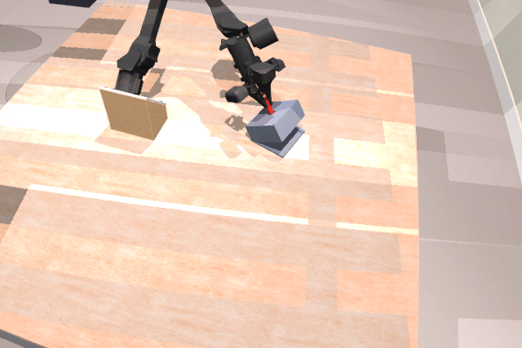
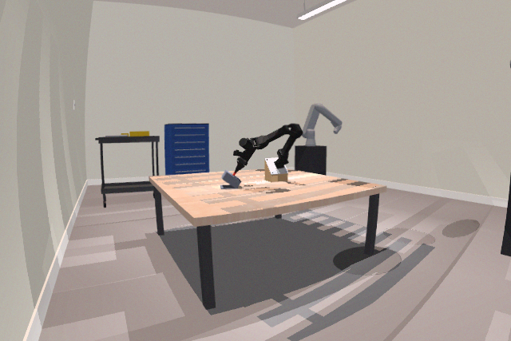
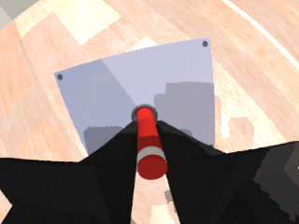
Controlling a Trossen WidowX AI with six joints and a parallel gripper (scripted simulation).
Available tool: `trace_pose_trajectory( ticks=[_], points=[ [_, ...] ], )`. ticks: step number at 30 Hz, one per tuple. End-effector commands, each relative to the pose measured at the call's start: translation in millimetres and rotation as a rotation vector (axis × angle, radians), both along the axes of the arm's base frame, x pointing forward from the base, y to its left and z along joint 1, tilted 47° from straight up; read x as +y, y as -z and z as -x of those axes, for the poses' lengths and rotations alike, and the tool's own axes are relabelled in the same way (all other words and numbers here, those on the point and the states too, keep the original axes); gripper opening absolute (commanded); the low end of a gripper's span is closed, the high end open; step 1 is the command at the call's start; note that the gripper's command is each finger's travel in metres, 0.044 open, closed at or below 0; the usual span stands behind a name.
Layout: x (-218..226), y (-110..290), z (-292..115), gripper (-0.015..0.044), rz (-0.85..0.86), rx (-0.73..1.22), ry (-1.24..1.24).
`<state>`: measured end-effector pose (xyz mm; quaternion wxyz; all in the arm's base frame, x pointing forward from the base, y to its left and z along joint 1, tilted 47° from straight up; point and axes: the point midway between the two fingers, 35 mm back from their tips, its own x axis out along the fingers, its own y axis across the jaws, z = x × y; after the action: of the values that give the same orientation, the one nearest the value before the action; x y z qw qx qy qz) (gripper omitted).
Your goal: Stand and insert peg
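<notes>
Wrist view: gripper (image 3: 149,177) clamped narrow on red peg (image 3: 149,142), dark fingers flanking shaft on both sides, white band showing just below near end cap. Plain far end already seated at mouth of hole (image 3: 145,112) in grey-blue sloped panel (image 3: 181,77); depth inside hole not visible, bottoming out can't be confirmed. Peg axis looks lined up with hole, pointing straight down camera line. Handling guess: rigid, light, smooth cylinder, probably slippery along its length under push load, so grip best kept on banded upper portion, square across shaft, clear of plain end going into hole; not fragile-looking. Risk of jamming if tilted off hole axis. Top view: shows gripper (image 1: 262,93) angled down over panel block (image 1: 276,123), short red stretch of peg (image 1: 267,104) exposed between fingertips and panel face, so much of it seems still outside or hidden; also tan wedge block (image 1: 134,113) near arm base, well apart from panel, absent from wrist view. Exterior view: gives table (image 2: 231,215) edge, arm reach and tilt, panel (image 2: 231,179) tiny, peg only a red speck (image 2: 235,172), hole not resolvable; band and grip state unreadable there.
</notes>
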<state>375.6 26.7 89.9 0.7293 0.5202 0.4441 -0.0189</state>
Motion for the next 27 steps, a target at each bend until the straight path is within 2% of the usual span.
trace_pose_trajectory(
  ticks=[1, 22, 27],
  points=[
    [0.8, 2.7, -2.4, 0.0, -0.001, 0.005, 0.005],
    [3.2, 4.8, -4.0, 0.0, 0.0, 0.002, -0.001],
    [3.2, 4.8, -4.0, 0.0131, 0.0, 0.002, -0.001]
  ],
)
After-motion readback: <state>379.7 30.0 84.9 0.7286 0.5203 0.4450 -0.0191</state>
